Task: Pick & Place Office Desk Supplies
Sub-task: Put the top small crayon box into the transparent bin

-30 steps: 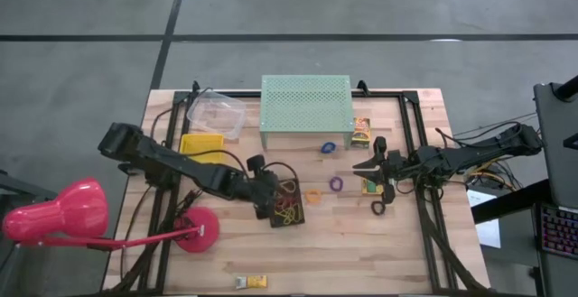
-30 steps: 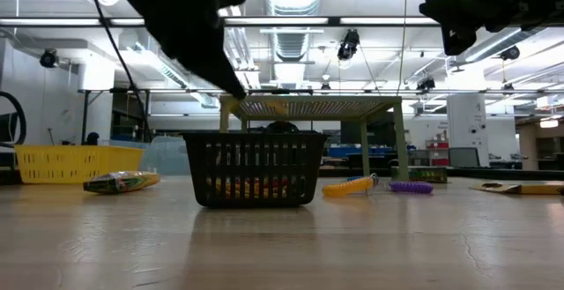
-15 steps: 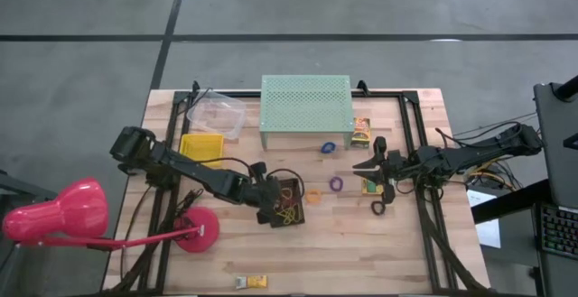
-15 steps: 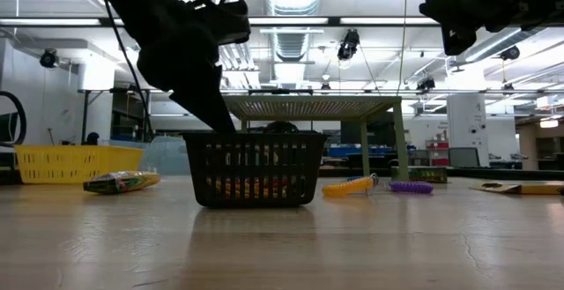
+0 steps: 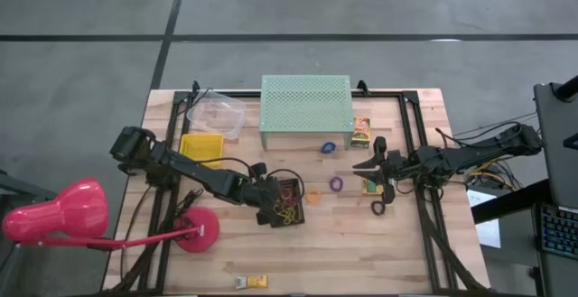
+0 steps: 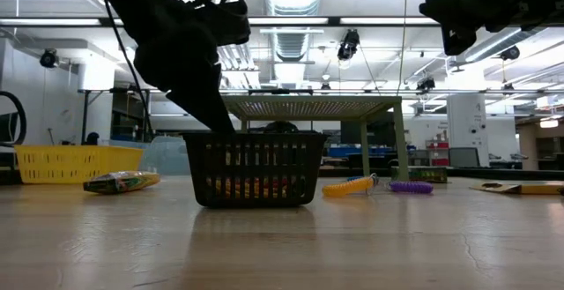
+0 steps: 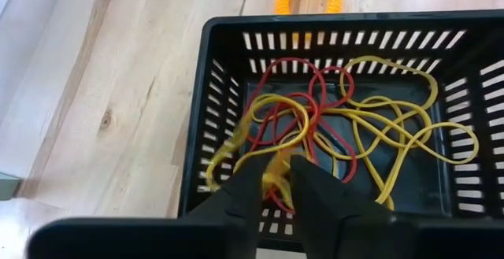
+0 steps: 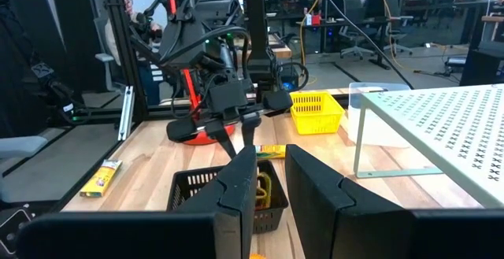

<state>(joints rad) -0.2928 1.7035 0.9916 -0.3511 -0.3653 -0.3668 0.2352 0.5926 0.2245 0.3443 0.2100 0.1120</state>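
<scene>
Rubber bands [image 7: 315, 133] piled in black basket [image 7: 197, 117]; left gripper [image 7: 275, 174] just above, fingers slightly parted around a yellow strand. Best to lift straight up, avoiding snags.

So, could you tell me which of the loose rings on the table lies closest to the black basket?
The orange ring, just right of the black basket. The purple ring lies farther right, and the blue ring sits up by the mint-green stand.
</scene>
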